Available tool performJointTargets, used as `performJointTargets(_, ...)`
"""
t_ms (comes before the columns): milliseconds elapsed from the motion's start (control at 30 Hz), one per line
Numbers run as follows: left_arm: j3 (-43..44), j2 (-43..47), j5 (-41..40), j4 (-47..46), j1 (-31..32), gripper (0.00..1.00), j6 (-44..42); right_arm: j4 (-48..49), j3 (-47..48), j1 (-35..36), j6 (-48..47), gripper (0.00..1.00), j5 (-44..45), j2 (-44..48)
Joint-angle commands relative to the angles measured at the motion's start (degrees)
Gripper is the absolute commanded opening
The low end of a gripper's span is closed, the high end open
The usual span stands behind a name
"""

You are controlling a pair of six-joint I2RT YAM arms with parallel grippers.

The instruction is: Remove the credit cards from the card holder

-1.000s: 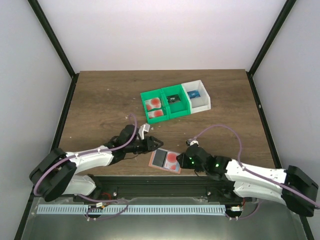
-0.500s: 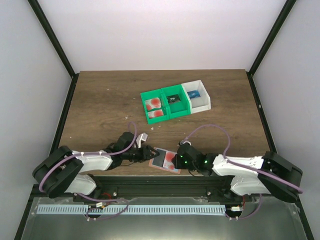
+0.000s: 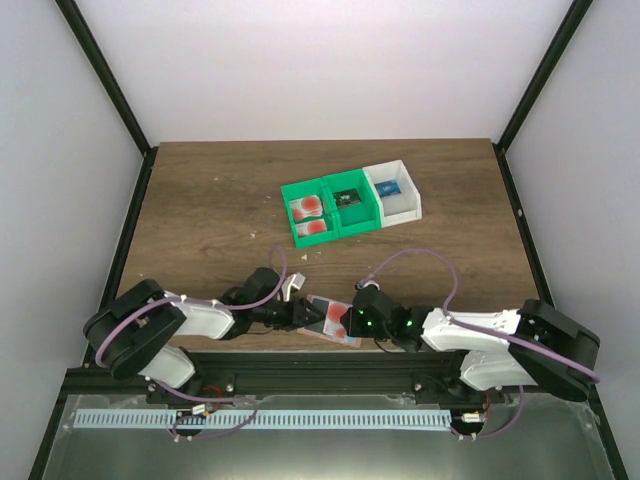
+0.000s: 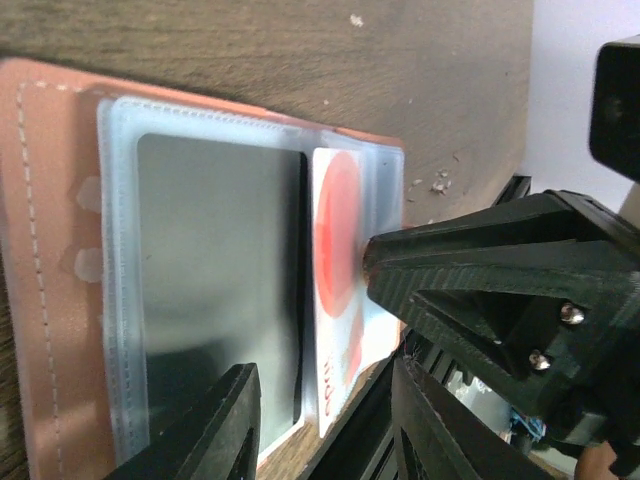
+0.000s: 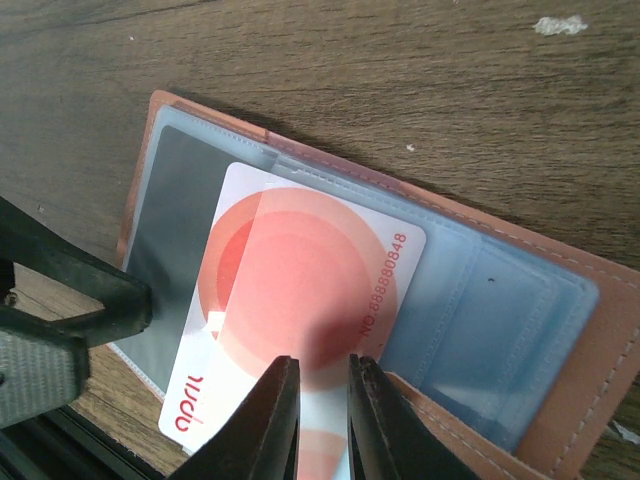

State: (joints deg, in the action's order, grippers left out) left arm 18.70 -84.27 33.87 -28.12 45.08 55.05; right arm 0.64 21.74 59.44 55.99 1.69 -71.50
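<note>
The card holder (image 3: 318,326) lies open near the table's front edge, with a salmon-pink rim (image 5: 590,350) and blue-grey pockets (image 4: 215,280). One credit card (image 5: 300,290), whitish with a red-orange blot, sticks partly out of its pocket, over the other panel and past the holder's near edge; it also shows in the left wrist view (image 4: 338,250). My right gripper (image 5: 322,385) is right above this card with only a narrow gap between its jaws, and its tip (image 4: 385,265) touches the card. My left gripper (image 4: 330,405) is open, straddling the holder's edge and the card's end.
A green two-part bin (image 3: 330,210) stands mid-table with two more red-blotted cards (image 3: 308,216) in its left part. A white bin (image 3: 397,190) adjoins it on the right. The table's front edge and the metal rail lie just beyond the holder.
My left gripper has moved down and toward the table's front edge, onto the card holder. My right gripper has moved left onto the card. The holder has stayed in place.
</note>
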Motion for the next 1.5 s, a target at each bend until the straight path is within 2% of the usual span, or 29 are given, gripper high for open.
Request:
performJointTargets(0,1.26,-2.23,-0.09,-3.12,0.95,0.38,-0.80,-2.44,0.35,0.38,-0.69,0.16,0.77,-0.08)
performJointTargets(333,1.86,-7.05,1.37,-10.41,3.09,0.31,2.55,-1.15,-0.28,0.33,-0.61,0.16,0.29,-0.40)
performJointTargets(767,1.65,-8.48,0.67,-11.42,3.62,0.18,3.53,-0.26,-1.43,0.41,-0.41,0.16,0.02,0.66)
performJointTargets(1000,1.69,-8.76,0.86,-12.24,3.70,0.00,4.02,-0.03,-1.94,0.38,-0.19,0.16,0.07,0.59)
performJointTargets(1300,0.66,-7.11,0.49,-11.51,2.83,0.00,3.96,-0.41,-2.23,0.29,-0.22,0.16,0.68,0.62)
performJointTargets(1467,0.61,-4.12,-0.24,-7.49,1.50,0.00,2.29,-0.94,-2.23,0.31,-0.19,0.16,1.02,0.81)
